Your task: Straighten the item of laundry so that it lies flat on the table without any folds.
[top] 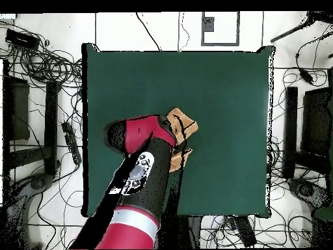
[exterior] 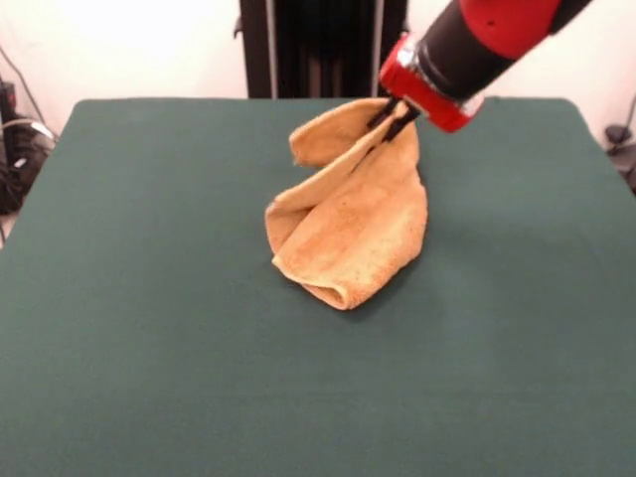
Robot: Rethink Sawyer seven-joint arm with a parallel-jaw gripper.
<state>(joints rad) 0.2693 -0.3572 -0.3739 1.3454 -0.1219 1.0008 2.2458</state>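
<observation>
The orange-yellow towel (exterior: pixel 350 224) is bunched up near the middle of the dark green table (exterior: pixel 149 328). Its upper edge is lifted toward the far side, and its lower part is folded over on itself and rests on the table. My gripper (exterior: pixel 392 117) is shut on the towel's raised far edge and holds it above the surface. In the overhead view the red and black arm covers most of the towel (top: pixel 182 124); only a small patch shows beside the wrist, and the gripper itself is hidden there.
The green table (top: pixel 227 84) stretches wide on every side of the towel. Cables, black stands and equipment lie on the floor around the table (top: pixel 39 65).
</observation>
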